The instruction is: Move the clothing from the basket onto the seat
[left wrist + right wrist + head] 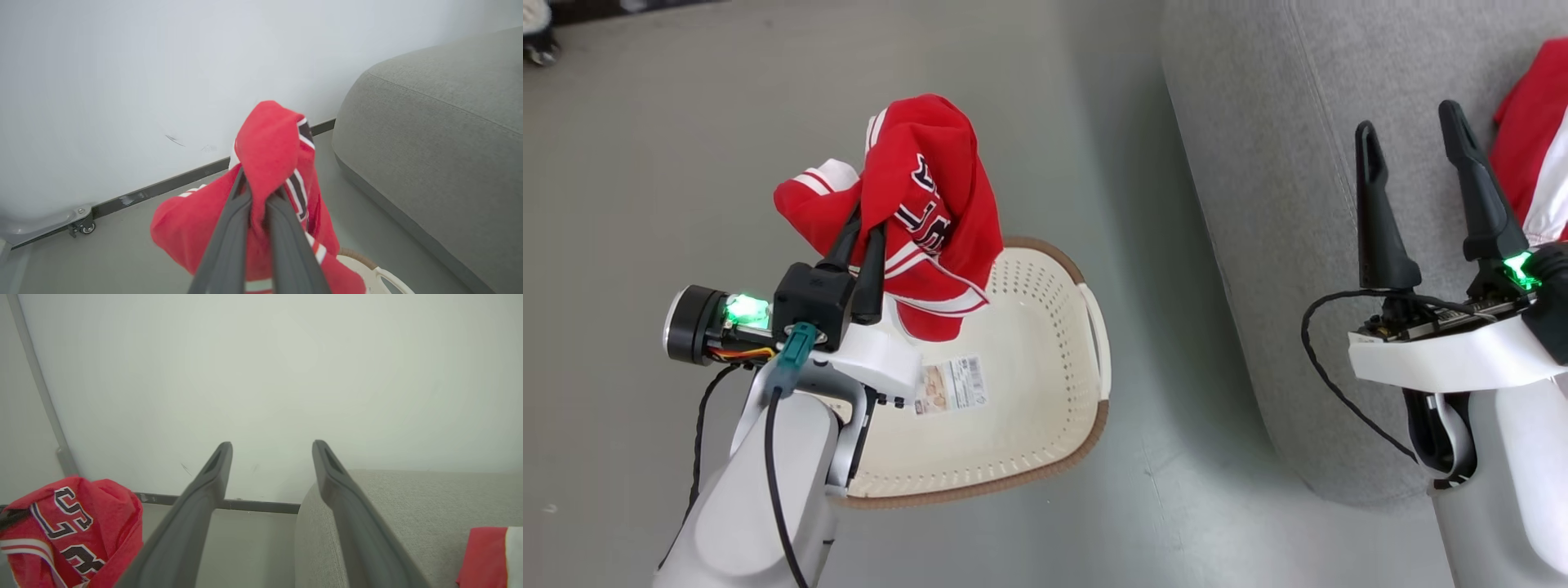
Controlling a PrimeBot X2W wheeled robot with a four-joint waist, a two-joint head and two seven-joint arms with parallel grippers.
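Jersey (931, 212), red with white-black lettering, hangs clamped in the left hand (866, 233) above a cream-white perforated plastic basket (1054, 327). Right hand (1407, 118) gapes empty beside red shorts (1535, 122) on a light-grey fabric seat (1258, 163).

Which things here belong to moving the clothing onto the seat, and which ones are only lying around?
Belong to the job: jersey, clamped in the left gripper; shorts, lying on the seat; basket; open right gripper.
Only lying around: caster by the wall; dark baseboard.
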